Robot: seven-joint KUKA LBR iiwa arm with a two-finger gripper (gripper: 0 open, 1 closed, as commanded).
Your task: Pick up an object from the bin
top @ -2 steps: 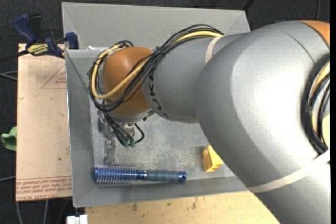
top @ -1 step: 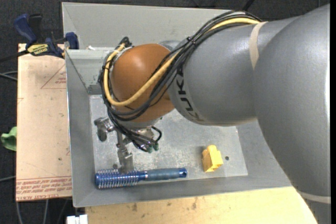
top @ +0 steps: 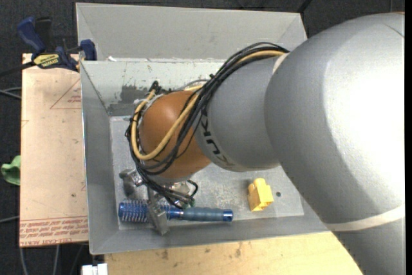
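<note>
The pincer point(top: 157, 216) sits low in the bin point(top: 96, 138), at the view's lower left, over the neck of a blue hairbrush point(top: 196, 215). I cannot tell whether it is wide or narrow. The brush lies flat along the lower wall, bristle head left, handle right. It is probably light, stiff, smooth plastic that might slip, so the neck or handle looks a surer hold than the bristles. A small yellow block point(top: 260, 194) lies well apart.
</note>
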